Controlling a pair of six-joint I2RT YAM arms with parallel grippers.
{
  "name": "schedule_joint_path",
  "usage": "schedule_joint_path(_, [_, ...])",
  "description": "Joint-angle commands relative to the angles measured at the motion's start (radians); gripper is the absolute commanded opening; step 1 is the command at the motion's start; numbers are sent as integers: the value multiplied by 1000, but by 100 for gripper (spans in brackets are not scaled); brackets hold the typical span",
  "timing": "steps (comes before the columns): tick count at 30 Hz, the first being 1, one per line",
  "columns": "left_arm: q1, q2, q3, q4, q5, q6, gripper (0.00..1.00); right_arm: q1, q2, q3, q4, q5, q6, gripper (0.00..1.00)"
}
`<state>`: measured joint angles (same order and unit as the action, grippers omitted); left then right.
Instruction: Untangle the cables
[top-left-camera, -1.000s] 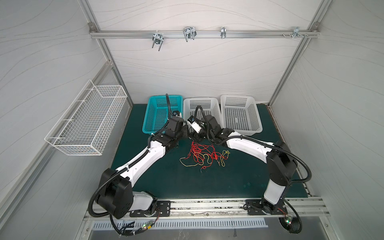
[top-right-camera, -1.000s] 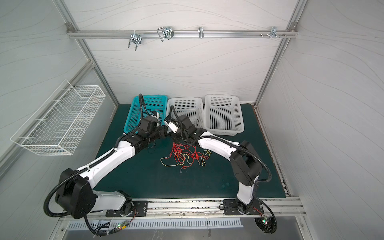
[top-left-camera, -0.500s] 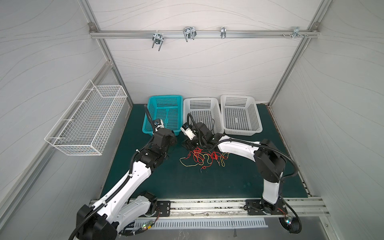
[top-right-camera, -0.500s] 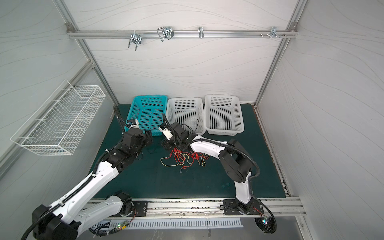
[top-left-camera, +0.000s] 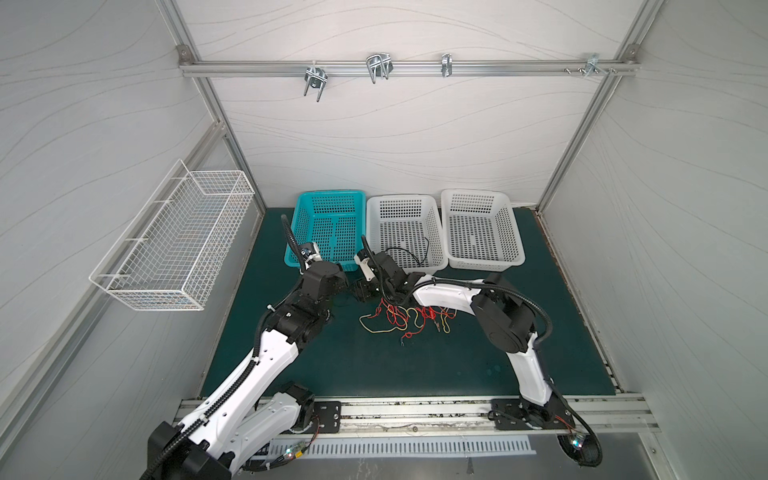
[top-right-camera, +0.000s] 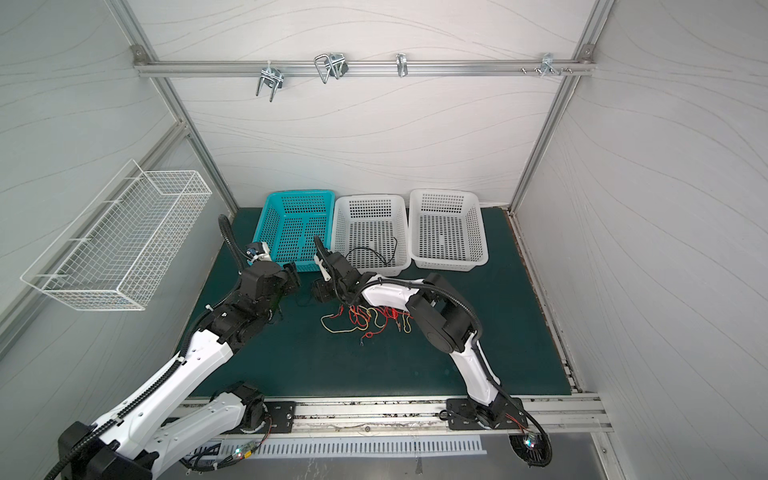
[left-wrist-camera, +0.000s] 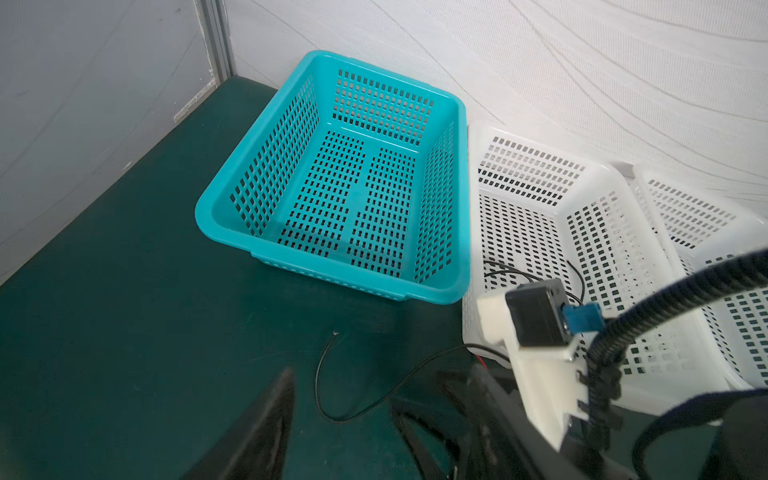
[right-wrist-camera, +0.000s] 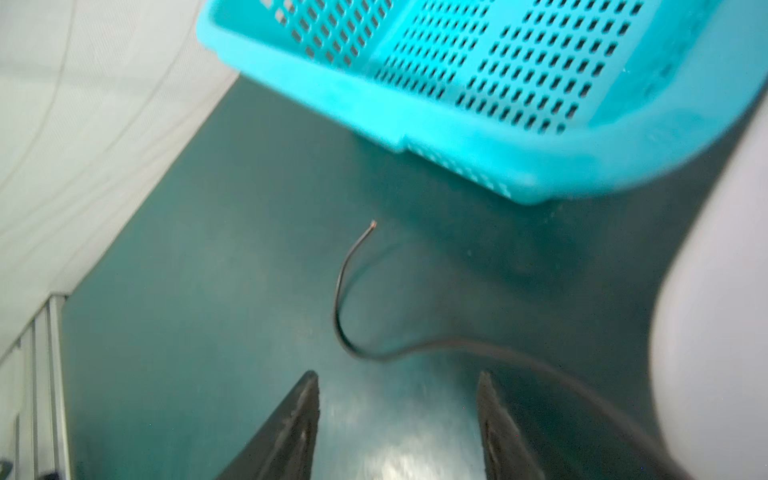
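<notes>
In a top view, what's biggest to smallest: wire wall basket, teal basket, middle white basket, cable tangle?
Wire wall basket, though it hangs nearer the camera.
Teal basket and middle white basket look alike.
Cable tangle.

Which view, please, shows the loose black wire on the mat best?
The left wrist view: the black wire is sharp, tip to curve. The right wrist view shows it larger but blurred; both top views, only a faint thread.

Tangled red and yellow cables (top-left-camera: 395, 318) lie on the green mat (top-left-camera: 374, 365), near the middle white basket (top-left-camera: 401, 199).
</notes>
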<state>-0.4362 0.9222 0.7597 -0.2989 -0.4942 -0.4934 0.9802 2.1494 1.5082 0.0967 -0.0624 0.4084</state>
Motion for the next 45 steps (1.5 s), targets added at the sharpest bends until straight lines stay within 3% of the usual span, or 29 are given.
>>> schedule_joint_path(1, [4, -7, 5, 8, -11, -21, 67, -7, 59, 66, 29, 16, 56, 59])
schedule_joint_path(7, [4, -22, 18, -17, -25, -12, 67, -12, 116, 113, 40, -7, 84, 47])
schedule_joint_path(15, [4, -56, 6, -24, -41, 2, 67, -12, 116, 108, 64, -31, 60, 0])
schedule_joint_path(23, [7, -23, 29, -37, -44, 12, 67, -2, -58, -36, 113, -95, -63, 0])
schedule_joint_path(33, [8, 10, 51, -25, 4, 59, 68, 16, -433, -246, 65, -137, -260, 0])
schedule_joint_path(41, [7, 48, 70, 11, 60, 67, 67, 58, -645, -263, -43, 34, -430, 0])
schedule_joint_path(45, [7, 76, 79, 57, 162, 93, 67, 62, -720, -255, -35, 86, -446, 0])
